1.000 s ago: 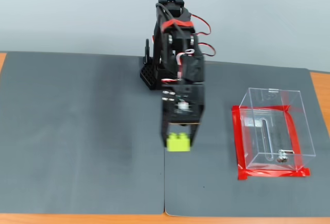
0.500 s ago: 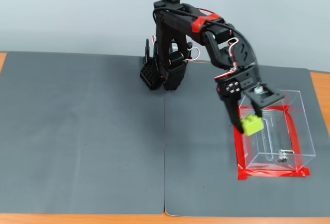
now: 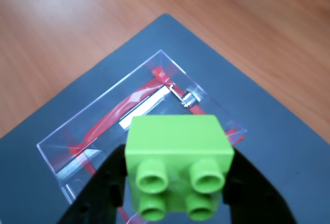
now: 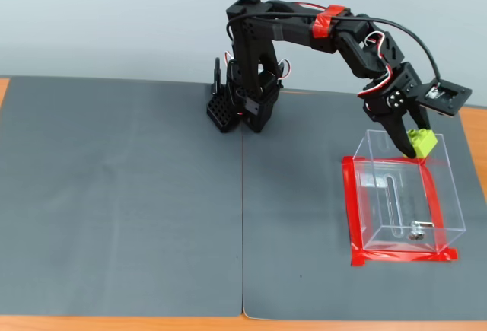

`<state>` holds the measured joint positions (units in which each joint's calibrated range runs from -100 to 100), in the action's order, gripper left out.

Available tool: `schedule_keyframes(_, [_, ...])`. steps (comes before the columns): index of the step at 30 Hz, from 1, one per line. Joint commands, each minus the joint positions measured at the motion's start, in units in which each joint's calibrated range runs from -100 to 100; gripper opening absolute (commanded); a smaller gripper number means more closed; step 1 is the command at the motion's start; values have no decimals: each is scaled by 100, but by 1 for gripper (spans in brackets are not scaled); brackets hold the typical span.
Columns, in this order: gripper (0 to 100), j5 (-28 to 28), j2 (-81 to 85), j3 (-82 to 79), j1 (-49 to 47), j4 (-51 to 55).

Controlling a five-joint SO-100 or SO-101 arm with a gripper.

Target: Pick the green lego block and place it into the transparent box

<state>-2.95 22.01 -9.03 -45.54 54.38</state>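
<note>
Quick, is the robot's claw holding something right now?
Gripper: closed on the green block, held above the clear box.

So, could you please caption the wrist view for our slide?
Fingers grip the green lego block above the open transparent box.

Bright, even room light, soft shadows only. The fixed view is sharp throughout; the wrist view blurs toward twelve o'clock, with pale glare at ten on the wooden table.
</note>
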Motion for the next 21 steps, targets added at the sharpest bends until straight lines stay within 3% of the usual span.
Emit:
schedule_keyframes(1, [6, -20, -119, 265, -105, 13])
schedule_keyframes(21, [6, -30, -1255, 337, -530, -73])
